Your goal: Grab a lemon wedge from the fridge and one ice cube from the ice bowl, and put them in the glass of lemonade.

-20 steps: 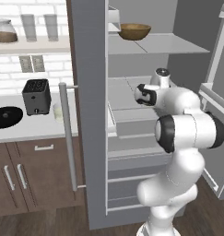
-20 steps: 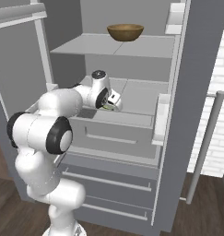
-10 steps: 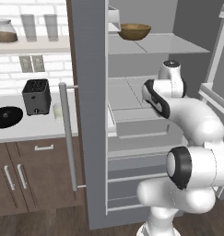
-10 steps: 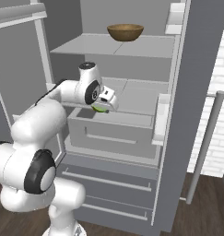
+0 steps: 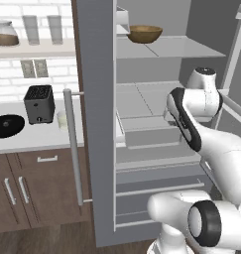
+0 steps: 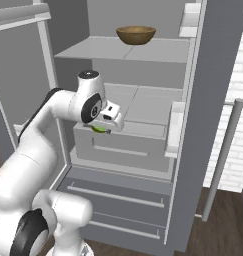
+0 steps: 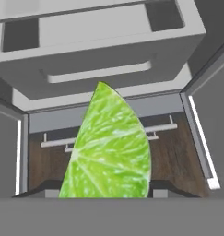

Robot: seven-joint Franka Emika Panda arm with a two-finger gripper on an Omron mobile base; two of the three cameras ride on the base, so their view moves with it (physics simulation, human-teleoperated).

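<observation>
Gripper (image 6: 104,129): it holds the lemon wedge (image 7: 109,147) between its two fingers; in the hand view the wedge stands up from the finger tips, cut face toward the camera.
Lemon wedge place: just in front of the closed drawer (image 6: 125,142) of the fridge (image 5: 94,124), above the lower drawers, outside the shelves.
Room to move: the gripper is near the front edge of the closed drawer; below it there is open air down to the lower drawers and the dark wood floor (image 7: 178,156). The open fridge door (image 6: 213,120) with its bins stands to the right, well apart.
Arm pose: the arm bends from the base up and forward, the hand points down and a little toward the fridge.
Upper shelf: a brown wooden bowl (image 6: 136,34) sits on it; I cannot tell what is inside.
Counter (image 5: 37,139), left of the fridge: the ice bowl (image 5: 7,125), a toaster (image 5: 39,103), and the glass of lemonade (image 5: 62,119) just beside the toaster.
Wall shelf: a jar (image 5: 6,34) and two grey glasses (image 5: 41,29).
</observation>
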